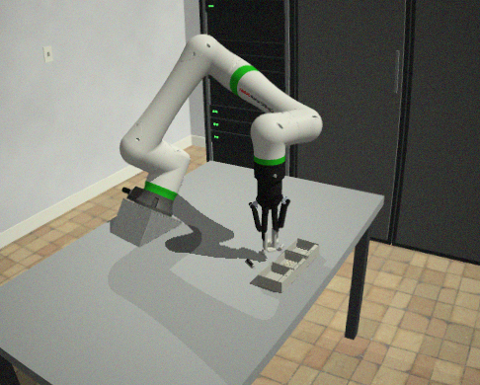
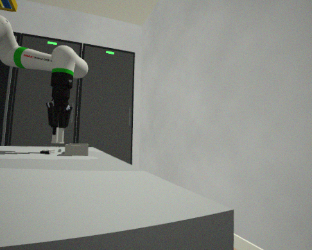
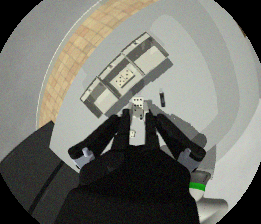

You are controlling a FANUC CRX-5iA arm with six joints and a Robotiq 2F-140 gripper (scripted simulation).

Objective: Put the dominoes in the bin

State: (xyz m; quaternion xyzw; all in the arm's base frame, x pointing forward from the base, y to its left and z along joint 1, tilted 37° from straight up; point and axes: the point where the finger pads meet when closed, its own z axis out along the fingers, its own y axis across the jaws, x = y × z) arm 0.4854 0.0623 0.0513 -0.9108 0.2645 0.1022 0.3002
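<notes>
My gripper (image 1: 272,243) points straight down and is shut on a white domino (image 3: 136,118), held flat just above the table. It hangs beside the near long side of a light grey row of three bins (image 1: 286,263), about level with the middle one. The row also shows in the wrist view (image 3: 128,72) and side-on in the exterior view (image 2: 76,149). The middle bin holds a white piece with dark dots (image 3: 123,78). I cannot read any bin's letter. The gripper shows in the exterior view (image 2: 58,139).
A small dark object (image 1: 249,263) lies on the table just left of the bins; it also shows in the wrist view (image 3: 160,98). The robot's base (image 1: 143,216) stands at the table's far left. The table's right edge runs close behind the bins.
</notes>
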